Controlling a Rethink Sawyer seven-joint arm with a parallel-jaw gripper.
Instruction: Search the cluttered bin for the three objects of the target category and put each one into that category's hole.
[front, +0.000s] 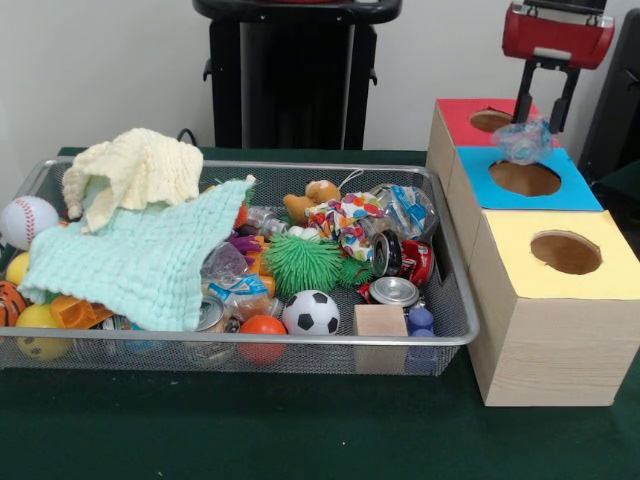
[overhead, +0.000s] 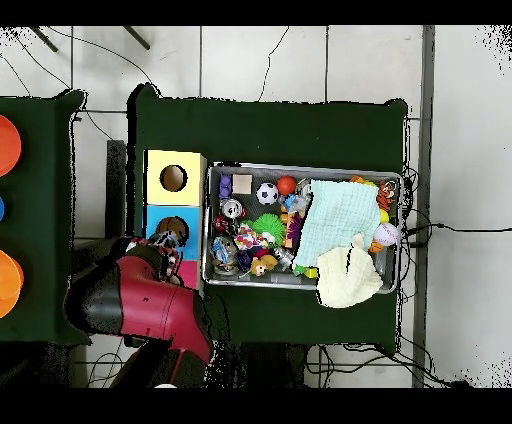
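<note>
Wire bin (front: 455, 335) half-hidden under cloths (front: 150, 255); hand (front: 545, 118) grips crinkled bottle (front: 523, 141) above blue hole (front: 525, 179)

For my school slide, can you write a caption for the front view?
The gripper holds a crinkly clear bottle above the blue hole, beside the cluttered bin.

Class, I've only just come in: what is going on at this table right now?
A red robot arm's gripper holds a crumpled see-through plastic bottle over the far edge of the blue-surround hole, between the red-topped box and the blue one. The bottle has not dropped in yet. The wire-mesh bin beside the boxes is full of balls, cans, toys and two cloths.
</note>
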